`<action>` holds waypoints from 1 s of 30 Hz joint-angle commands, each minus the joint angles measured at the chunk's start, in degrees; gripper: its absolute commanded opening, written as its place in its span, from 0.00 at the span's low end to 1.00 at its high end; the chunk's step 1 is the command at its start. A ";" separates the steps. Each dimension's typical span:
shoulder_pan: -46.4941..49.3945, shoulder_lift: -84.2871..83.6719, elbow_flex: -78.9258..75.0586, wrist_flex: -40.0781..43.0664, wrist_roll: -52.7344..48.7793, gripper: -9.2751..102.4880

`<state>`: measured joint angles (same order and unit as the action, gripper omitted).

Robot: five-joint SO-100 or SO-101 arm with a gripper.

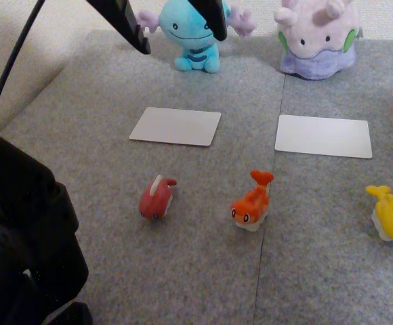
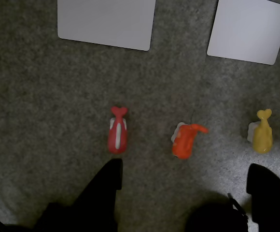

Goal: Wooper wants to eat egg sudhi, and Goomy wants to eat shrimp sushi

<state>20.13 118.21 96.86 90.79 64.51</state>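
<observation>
From the other view, Wooper (image 1: pixel 195 34) and Goomy (image 1: pixel 316 37) each sit behind a white card (image 1: pixel 175 126), seemingly their plates. The shrimp sushi (image 1: pixel 252 202) and egg sudhi (image 1: pixel 390 213) wait on the grey mat (image 1: pixel 115 271). In the wrist view, the gripper (image 2: pixel 186 186) hangs spread and empty above them, apparently choosing.

Soft even light in the other view; wrist view dim, slightly blurred.
</observation>
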 commanded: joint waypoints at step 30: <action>10.90 5.89 14.06 -28.21 5.01 0.36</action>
<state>27.42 125.24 117.07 59.41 73.56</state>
